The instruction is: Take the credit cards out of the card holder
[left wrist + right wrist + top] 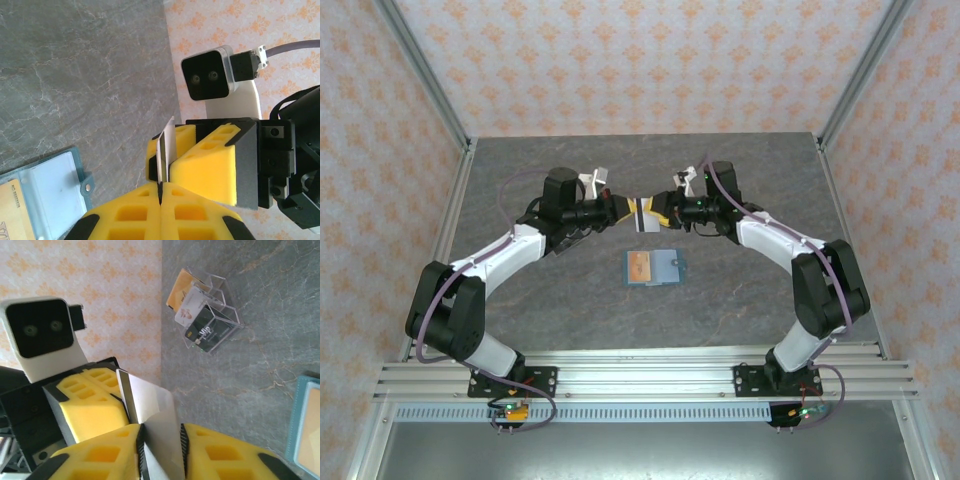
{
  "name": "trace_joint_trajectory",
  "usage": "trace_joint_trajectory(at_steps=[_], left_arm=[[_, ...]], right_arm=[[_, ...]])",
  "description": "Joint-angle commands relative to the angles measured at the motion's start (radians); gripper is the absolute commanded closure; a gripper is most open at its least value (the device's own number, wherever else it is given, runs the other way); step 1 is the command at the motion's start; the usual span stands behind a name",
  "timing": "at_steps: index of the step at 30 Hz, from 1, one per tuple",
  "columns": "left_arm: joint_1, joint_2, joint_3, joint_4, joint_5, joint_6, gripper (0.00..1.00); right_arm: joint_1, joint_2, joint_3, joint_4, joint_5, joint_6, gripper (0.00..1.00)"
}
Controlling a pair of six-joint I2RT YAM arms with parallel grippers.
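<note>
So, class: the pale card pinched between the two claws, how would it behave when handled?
The pale card looks thin yet stiff: it stands straight between the left claw and right claw, with no visible sag. Its smooth, slightly glossy face suggests it could slip. Probably very light, judging by its thin edge.

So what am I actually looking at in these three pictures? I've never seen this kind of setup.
Two robot arms are bolted at the near edge of a grey table. One picture looks down from above; the other two come from cameras on each wrist. The left gripper and right gripper, both with yellow foam fingers, meet in mid-air around one pale grey card: the left is shut on it, and the right's fingers stand on either side of it. On the table lies the open teal card holder, an orange-tan card inside. A clear plastic stand holds more cards.
</note>
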Motion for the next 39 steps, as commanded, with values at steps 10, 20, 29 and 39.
trace_joint_trajectory(at_steps=[10,20,29,39], left_arm=[[-0.008,-0.083,-0.071,0.161,-0.078,-0.216,0.66],[-0.083,-0.058,-0.027,0.154,-0.139,-0.243,0.62],[-0.082,-0.066,-0.006,0.087,-0.144,-0.187,0.96],[-0.024,-0.136,0.186,-0.66,-0.447,0.444,1.0]], right_arm=[[-0.015,-0.062,-0.038,0.228,0.017,0.185,0.89],[-0.013,-0.05,-0.031,0.289,0.028,0.254,0.89],[-0.014,-0.057,-0.035,0.223,0.042,0.207,0.83],[-0.015,-0.131,0.025,-0.276,0.258,-0.17,0.21]])
